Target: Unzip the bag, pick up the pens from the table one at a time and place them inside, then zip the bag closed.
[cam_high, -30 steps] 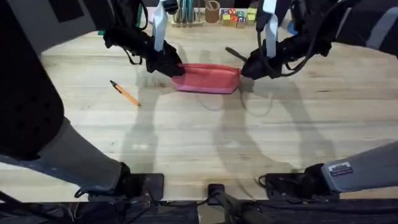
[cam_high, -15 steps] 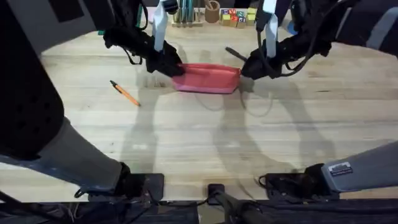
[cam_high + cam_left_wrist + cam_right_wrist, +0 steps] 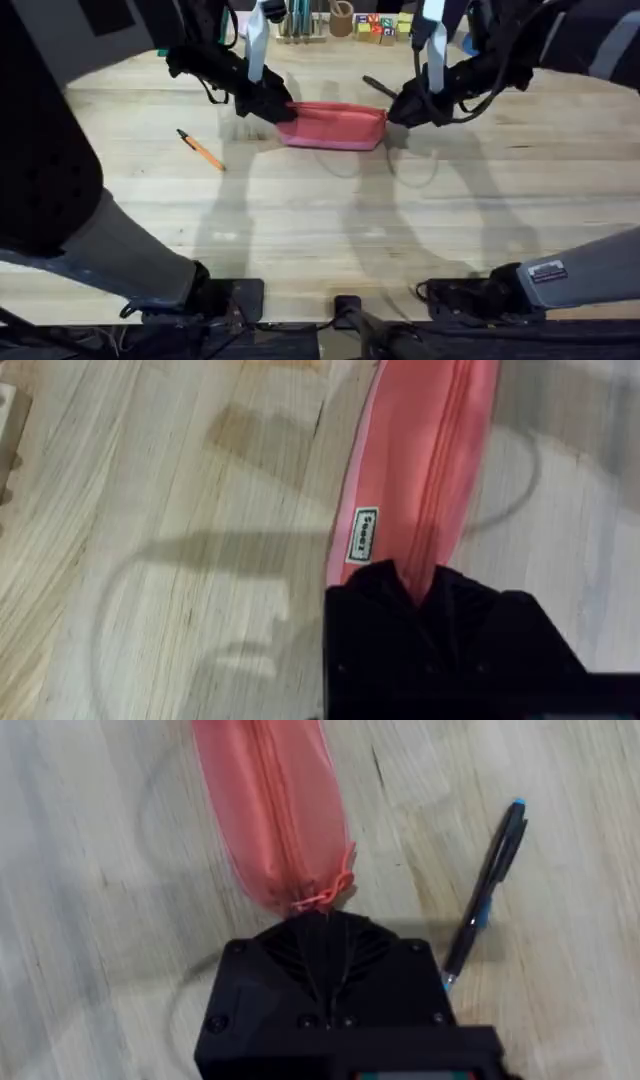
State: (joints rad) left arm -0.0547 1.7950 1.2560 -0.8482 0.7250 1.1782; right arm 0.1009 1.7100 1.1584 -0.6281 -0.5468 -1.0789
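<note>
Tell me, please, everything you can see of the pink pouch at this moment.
The bag is a long, soft salmon-pink fabric pouch held upright at the far side of the table, centre. A zipper runs along its top, looking closed, and a small white label sits near one end. The left gripper pinches one end, the right gripper the other, at the pink pull tab. A black pen lies beside that end, apart from it.

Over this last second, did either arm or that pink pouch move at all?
Nothing visibly changed. The left pincer stays at one end of the pink pouch and the right pincer at the other. The orange pen and the black pen lie where they were on the table.
</note>
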